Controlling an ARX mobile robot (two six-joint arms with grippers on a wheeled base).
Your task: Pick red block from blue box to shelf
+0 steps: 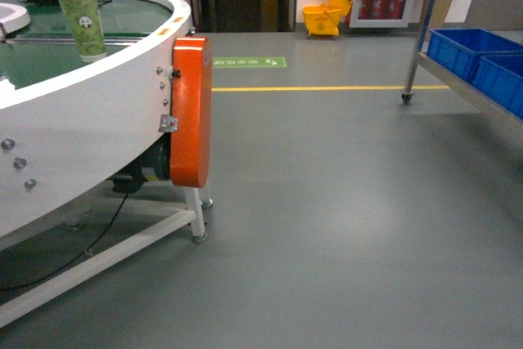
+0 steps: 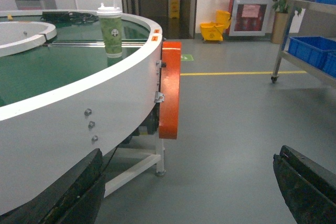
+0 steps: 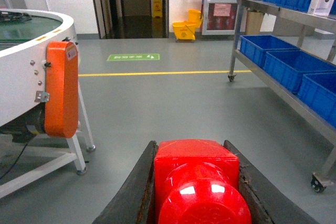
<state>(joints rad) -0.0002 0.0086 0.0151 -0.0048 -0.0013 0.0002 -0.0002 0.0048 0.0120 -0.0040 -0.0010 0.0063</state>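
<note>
In the right wrist view the glossy red block (image 3: 197,182) fills the bottom centre, its round stud facing the camera. My right gripper (image 3: 195,162) is shut on it, one dark finger pressed against each side. The steel shelf (image 3: 273,14) stands at the right of that view; it also shows as the shelf (image 1: 458,79) at the head view's right edge and the shelf (image 2: 304,64) in the left wrist view. My left gripper (image 2: 186,182) is open and empty above the grey floor. Neither gripper appears in the head view. The blue box is out of view.
A white round conveyor table (image 1: 90,136) with an orange side cover (image 1: 192,112) takes up the left, a lidded green cup (image 1: 82,18) standing on it. Blue crates (image 3: 286,61) sit on the shelf's lower tier. A yellow mop bucket (image 1: 327,14) stands far back.
</note>
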